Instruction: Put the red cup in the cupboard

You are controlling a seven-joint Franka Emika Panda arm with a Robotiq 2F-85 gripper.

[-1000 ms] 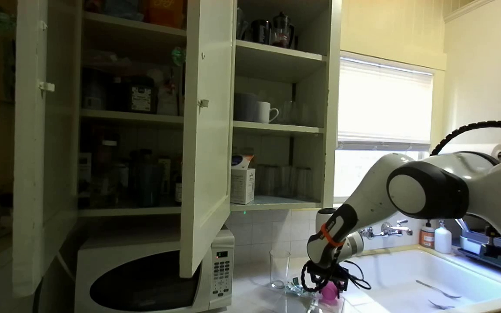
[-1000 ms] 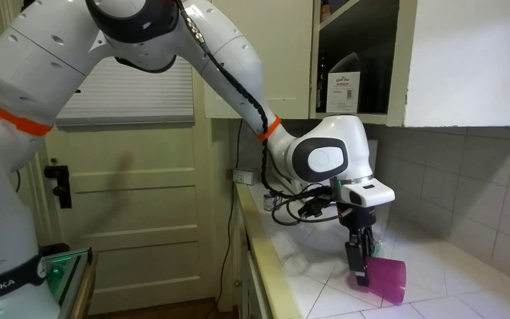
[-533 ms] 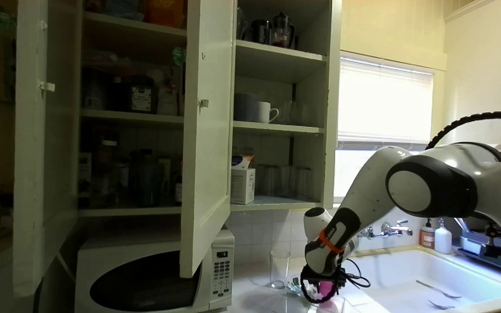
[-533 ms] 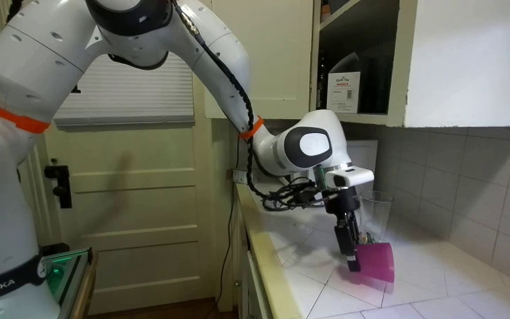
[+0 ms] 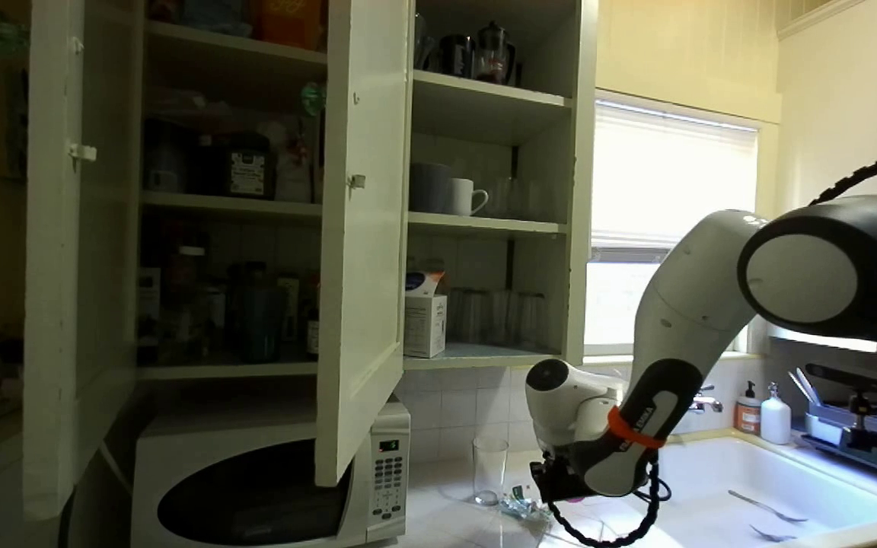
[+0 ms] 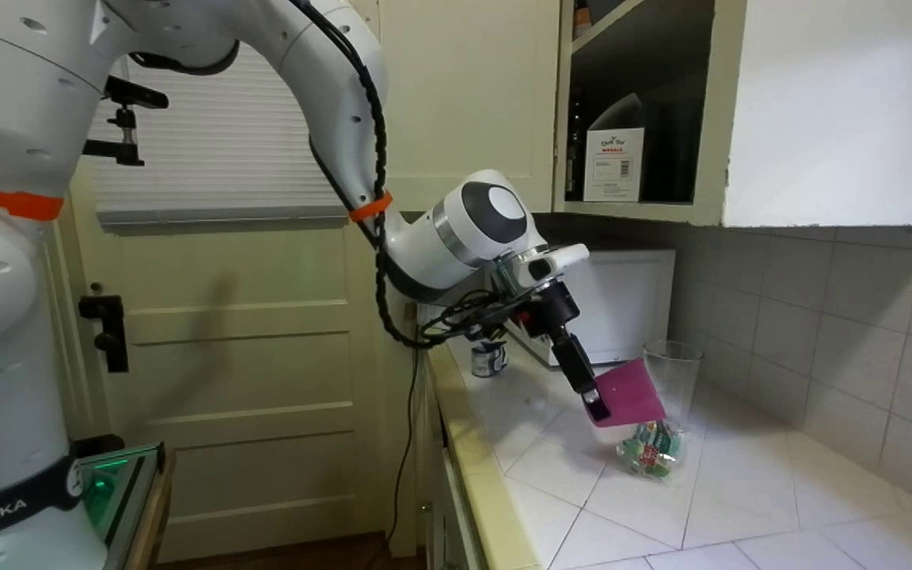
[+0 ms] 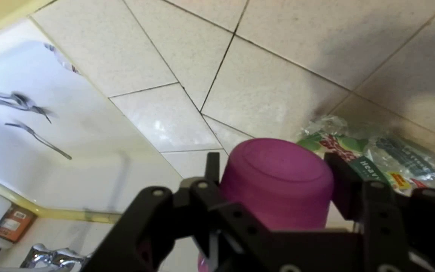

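From left to right in an exterior view, you face the cupboard (image 5: 488, 222), its doors (image 5: 370, 251) swung out, then a drinking glass (image 5: 489, 472) upright on the desk (image 5: 438, 495), just beside a clear packet (image 5: 521, 504). Farther right, your hand (image 7: 272, 162) clamps the red cup (image 6: 632, 394), tilted above the desk; the sink (image 5: 781, 466) follows.

Bright window (image 5: 667, 194), dim cupboard (image 5: 476, 118) interior

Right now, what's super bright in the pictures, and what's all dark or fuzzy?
In an exterior view, the blind glows white, while the cupboard is gloomy inside; in the wrist view, soft shadows cross the counter at right, and the gripper looks black and a bit fuzzy.
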